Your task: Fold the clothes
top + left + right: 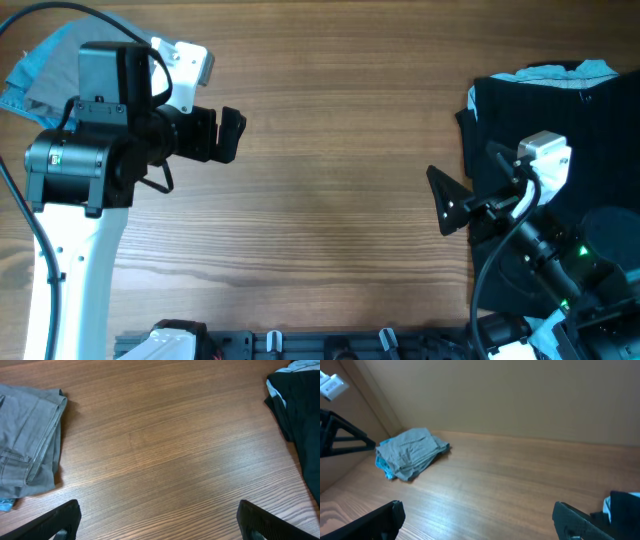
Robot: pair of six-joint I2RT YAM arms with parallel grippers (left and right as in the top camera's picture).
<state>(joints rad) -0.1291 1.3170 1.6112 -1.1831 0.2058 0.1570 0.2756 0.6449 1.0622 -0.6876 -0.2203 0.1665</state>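
**Left hand**: fingers spread wide, holding nothing. It hangs over the brown wood-grain worktop, aimed toward the middle. I judge it is parked there because the bundle behind it needs no more handling.

**Right hand**: equally wide open, empty, just beside the left edge of the large black garment. It seems well placed to start on that piece.

**Grey cotton shorts**: folded into a compact stack in the worktop's far-left corner, apparently set aside to free the centre.

**Light-blue denim garment**: lies under the shorts, only its edges showing.

**Black garment**: lies rumpled and unfolded at the right side, partly under my right arm. I cannot tell whether the pale-blue strip at its far edge belongs to it.
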